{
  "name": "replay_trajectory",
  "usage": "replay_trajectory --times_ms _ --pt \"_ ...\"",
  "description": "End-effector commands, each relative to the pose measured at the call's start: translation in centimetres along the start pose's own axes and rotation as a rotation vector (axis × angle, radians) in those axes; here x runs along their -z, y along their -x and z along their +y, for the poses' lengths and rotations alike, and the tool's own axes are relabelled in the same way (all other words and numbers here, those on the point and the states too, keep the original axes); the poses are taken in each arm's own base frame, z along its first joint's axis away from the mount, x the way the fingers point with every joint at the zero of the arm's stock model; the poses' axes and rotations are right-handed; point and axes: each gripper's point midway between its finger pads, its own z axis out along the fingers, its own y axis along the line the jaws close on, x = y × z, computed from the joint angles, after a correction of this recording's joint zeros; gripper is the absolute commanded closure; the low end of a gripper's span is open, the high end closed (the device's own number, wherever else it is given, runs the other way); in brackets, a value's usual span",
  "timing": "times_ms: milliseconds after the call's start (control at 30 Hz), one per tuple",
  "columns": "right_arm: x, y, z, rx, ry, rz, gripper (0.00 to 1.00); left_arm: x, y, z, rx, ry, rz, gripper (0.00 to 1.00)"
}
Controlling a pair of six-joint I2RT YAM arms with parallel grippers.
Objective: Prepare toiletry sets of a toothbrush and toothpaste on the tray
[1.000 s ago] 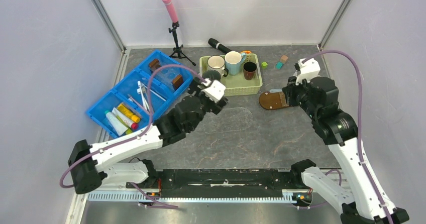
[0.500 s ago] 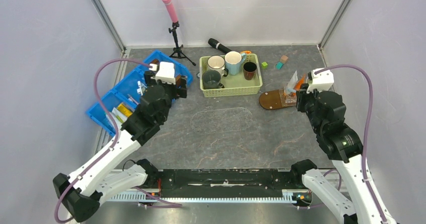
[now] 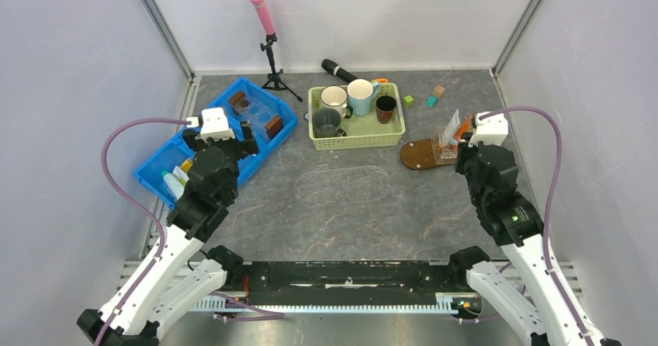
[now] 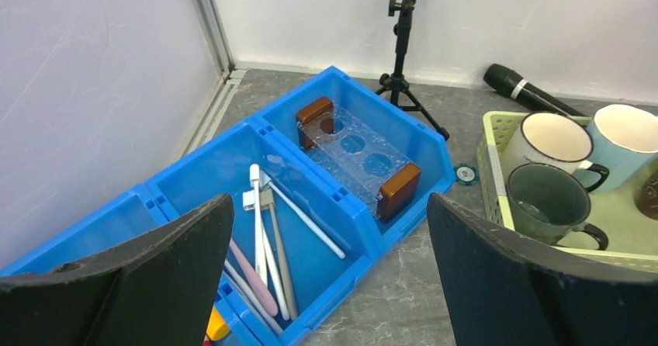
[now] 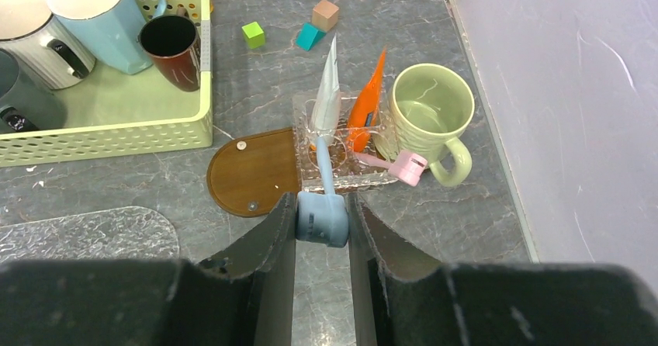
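The dark-brown oval tray (image 5: 252, 171) lies right of the green basket, also in the top view (image 3: 417, 157). A clear holder (image 5: 341, 177) on its right end holds a white toothpaste tube (image 5: 326, 90) and an orange one (image 5: 366, 102) upright, plus a pink toothbrush (image 5: 392, 164). My right gripper (image 5: 322, 206) is shut on the head of a blue toothbrush (image 5: 322, 218) whose stem reaches into the holder. My left gripper (image 4: 327, 206) is open and empty above the blue bin (image 4: 357, 230), over several toothbrushes (image 4: 268, 237). Toothpaste tubes (image 3: 174, 179) lie in the bin's near compartment.
A pale green mug (image 5: 431, 113) stands against the holder's right side. The green basket (image 3: 361, 140) holds several mugs. A clear oval plate (image 3: 341, 185) lies mid-table. A microphone (image 3: 339, 70), a tripod (image 3: 271, 70) and small blocks (image 3: 432, 96) are at the back.
My left arm has swung from beside the green basket leftward to above the blue bin. My right gripper has moved slightly to the right, uncovering the holder with the tubes.
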Motion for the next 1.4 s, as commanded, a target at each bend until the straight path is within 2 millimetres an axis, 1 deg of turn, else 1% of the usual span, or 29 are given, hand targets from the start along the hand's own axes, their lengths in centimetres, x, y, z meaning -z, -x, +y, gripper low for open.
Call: replay_trajectory --times_ms 0,467,767,1067,1367 --pt "-0.7 0.3 -0.3 -0.025 -0.038 -0.039 1.0 -0.2 0.5 0.9 0.053 0.058 -0.042 0.0" --pt "-2.8 -1.6 0.3 0.013 -0.05 -0.01 1.0 -0.3 0.1 1.1 0.045 0.068 -0.048 0.0" --pt "-3.9 -2.1 0.6 0.041 -0.06 0.013 1.0 -0.4 -0.1 0.9 0.038 0.064 -0.042 0.0" --pt "-5.3 -2.9 1.0 0.06 -0.05 0.047 0.94 -0.5 -0.2 0.9 0.034 0.063 -0.04 0.0" --pt "-6.4 -3.5 0.6 0.04 -0.04 0.063 0.9 -0.5 -0.2 0.9 0.034 0.062 -0.041 0.0"
